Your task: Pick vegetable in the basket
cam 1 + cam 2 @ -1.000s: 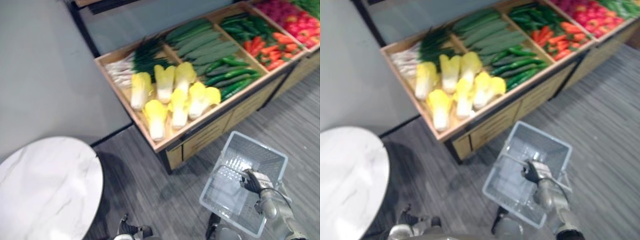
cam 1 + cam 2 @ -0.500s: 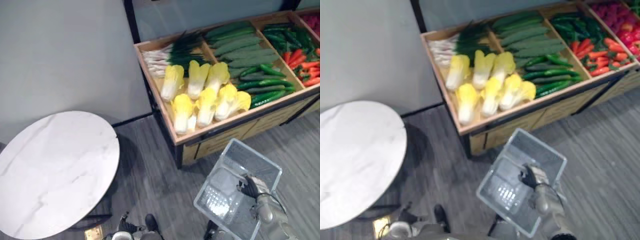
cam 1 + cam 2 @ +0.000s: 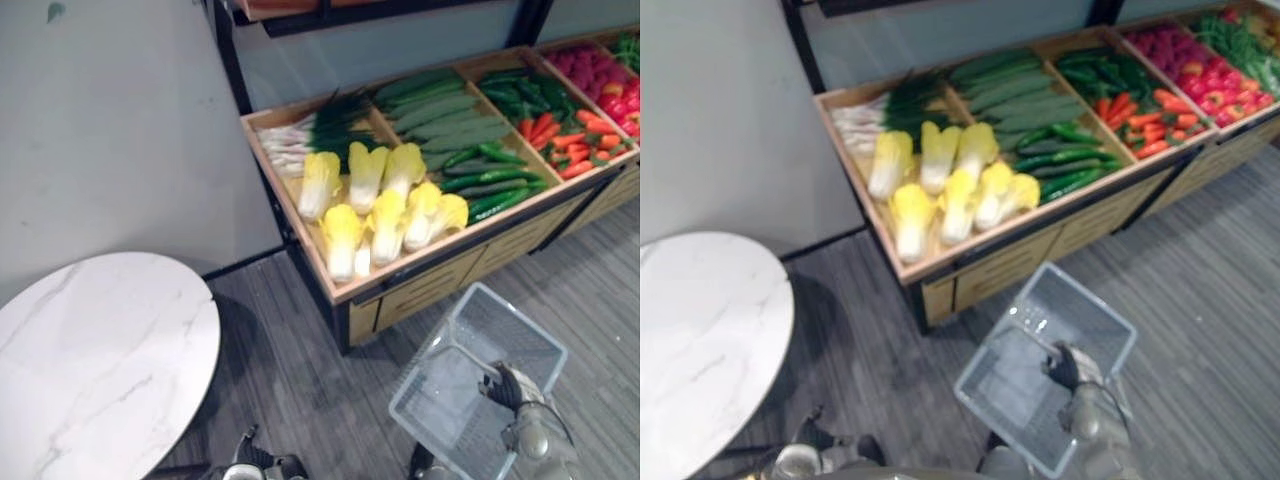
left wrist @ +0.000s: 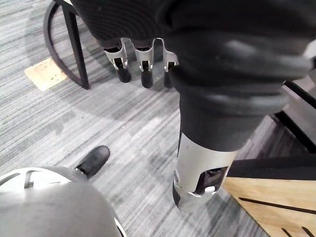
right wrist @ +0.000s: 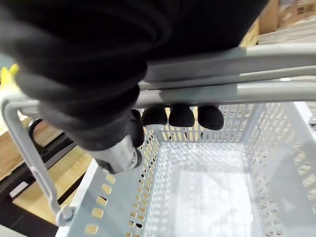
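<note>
- Gripping of the handle (image 5: 237, 91) is done by the right hand (image 3: 505, 384), fingers clenched round it.
- The basket (image 3: 430, 343) is held empty, just before the display stand (image 3: 420, 285).
- The left hand (image 4: 142, 59) is hung near the stand, fingers released.
- No vegetable is picked yet; the cabbages (image 3: 385, 205) are left in the stand's end bay.

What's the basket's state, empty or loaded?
Empty: the basket shows a bare perforated floor; the right hand curls round its handle.
</note>
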Tool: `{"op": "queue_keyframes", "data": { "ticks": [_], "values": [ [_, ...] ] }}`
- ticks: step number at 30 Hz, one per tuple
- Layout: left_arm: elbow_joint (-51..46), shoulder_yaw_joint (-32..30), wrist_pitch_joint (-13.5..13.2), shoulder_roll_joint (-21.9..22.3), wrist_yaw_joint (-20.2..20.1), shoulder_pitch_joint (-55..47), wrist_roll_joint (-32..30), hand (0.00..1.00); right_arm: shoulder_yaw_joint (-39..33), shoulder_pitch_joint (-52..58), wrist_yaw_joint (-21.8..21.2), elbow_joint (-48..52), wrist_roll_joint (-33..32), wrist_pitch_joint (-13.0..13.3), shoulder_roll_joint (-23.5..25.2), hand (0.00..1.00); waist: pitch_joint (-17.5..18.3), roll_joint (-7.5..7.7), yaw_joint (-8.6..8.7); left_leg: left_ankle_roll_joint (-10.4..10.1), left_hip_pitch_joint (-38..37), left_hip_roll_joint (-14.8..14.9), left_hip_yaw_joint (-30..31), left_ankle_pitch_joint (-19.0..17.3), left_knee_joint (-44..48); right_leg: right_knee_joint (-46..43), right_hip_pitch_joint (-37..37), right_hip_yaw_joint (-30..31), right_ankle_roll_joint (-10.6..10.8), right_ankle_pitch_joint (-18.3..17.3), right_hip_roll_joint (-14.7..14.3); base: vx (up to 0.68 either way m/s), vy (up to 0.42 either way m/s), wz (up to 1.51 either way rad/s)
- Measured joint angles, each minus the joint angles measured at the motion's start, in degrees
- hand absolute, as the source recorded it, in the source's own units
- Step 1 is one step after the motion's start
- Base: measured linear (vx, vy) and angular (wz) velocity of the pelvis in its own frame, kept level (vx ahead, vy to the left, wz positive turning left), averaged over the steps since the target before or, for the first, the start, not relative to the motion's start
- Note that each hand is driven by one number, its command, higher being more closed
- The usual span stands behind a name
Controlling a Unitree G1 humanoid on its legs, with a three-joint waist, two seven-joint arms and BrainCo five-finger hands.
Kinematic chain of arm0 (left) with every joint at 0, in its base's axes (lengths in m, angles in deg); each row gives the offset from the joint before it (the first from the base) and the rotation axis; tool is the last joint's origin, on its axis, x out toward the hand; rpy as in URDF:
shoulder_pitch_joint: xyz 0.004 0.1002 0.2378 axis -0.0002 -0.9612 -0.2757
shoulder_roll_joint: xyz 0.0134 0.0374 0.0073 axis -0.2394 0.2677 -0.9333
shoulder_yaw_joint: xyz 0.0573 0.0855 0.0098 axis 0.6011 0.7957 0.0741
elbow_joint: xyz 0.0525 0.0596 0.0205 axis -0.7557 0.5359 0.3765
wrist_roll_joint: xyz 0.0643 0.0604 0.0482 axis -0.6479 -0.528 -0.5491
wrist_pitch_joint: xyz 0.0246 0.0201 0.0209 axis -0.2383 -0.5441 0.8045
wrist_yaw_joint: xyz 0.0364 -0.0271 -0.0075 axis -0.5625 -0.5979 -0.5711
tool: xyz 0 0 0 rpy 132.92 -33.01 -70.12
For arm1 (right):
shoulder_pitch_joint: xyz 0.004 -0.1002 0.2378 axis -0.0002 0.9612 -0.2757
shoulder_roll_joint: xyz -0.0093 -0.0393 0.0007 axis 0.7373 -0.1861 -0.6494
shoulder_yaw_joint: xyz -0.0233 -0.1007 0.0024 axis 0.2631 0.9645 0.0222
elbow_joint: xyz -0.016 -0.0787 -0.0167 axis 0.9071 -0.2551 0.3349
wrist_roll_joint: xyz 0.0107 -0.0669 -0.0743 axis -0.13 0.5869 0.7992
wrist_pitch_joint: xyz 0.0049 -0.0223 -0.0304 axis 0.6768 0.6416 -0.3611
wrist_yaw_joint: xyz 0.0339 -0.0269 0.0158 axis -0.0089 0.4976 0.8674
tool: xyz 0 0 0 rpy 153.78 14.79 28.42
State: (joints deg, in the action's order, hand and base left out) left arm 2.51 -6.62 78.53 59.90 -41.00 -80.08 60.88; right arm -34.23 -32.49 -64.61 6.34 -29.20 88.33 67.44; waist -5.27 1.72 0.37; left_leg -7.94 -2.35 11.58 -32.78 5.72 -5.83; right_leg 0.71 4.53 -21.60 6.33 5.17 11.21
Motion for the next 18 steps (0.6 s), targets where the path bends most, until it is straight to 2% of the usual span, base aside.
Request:
{"op": "queue_keyframes", "data": {
  "ticks": [3,12,14,15,16,18],
  "values": [
    [0.5,-0.19,-0.03,-0.14,-0.02,-0.94,-1.2,0.0,-2.21,0.94,0.46,-1.04,-1.11,-0.36,0.78,1.0,0.97,0.08,0.98,-0.01,-0.14,-0.14,0.36,-0.01,-0.05,-0.4,-0.21,-0.17,-0.23,-0.54,0.26,-0.05,0.012,0.03],
    [0.79,-0.23,0.1,-0.25,0.02,-2.04,-1.18,0.0,-4.39,1.21,2.09,-0.9,-1.58,-1.81,0.78,1.0,1.07,-0.37,0.97,-0.07,1.02,-0.3,3.16,-0.58,0.35,-7.42,2.02,-1.24,-0.2,-4.24,2.08,-0.07,0.0,0.13],
    [0.8,-0.8,0.16,-0.52,0.0,-2.15,-1.18,0.0,-4.24,0.88,2.2,-0.85,-1.6,-1.8,0.94,1.0,0.92,-0.66,0.97,-0.38,3.97,1.73,3.92,-3.61,6.83,-8.43,2.75,-1.27,-0.7,-5.04,1.74,-0.02,-0.072,0.07],
    [0.6,-1.65,-0.19,-0.4,0.03,-2.23,-0.93,0.0,-4.21,0.75,2.19,-0.79,-1.61,-1.79,0.7,1.0,0.73,-1.48,0.41,-0.8,6.54,4.06,4.13,-6.6,12.3,-8.61,2.72,-1.05,-1.1,-5.3,0.7,-0.03,-0.103,-0.13],
    [0.61,-1.54,-0.29,-0.42,0.0,-2.36,-0.99,0.0,-4.11,0.72,2.19,-0.68,-1.6,-1.79,0.23,1.0,0.62,-2.56,0.03,-1.05,7.29,5.95,4.89,-8.02,15.01,-8.79,2.23,-1.34,-1.42,-5.48,-0.18,0.01,-0.144,-0.16],
    [0.7,-0.98,-0.25,-0.41,-0.16,-2.33,-1.19,0.0,-3.96,0.87,2.17,-0.05,-1.6,-1.76,-0.77,1.0,0.57,-3.88,-0.49,-1.16,7.14,7.33,5.34,-9.14,17.45,-9.16,1.39,-1.29,-1.58,-7.06,-1.23,0.06,-0.064,-0.05]
  ]
}}
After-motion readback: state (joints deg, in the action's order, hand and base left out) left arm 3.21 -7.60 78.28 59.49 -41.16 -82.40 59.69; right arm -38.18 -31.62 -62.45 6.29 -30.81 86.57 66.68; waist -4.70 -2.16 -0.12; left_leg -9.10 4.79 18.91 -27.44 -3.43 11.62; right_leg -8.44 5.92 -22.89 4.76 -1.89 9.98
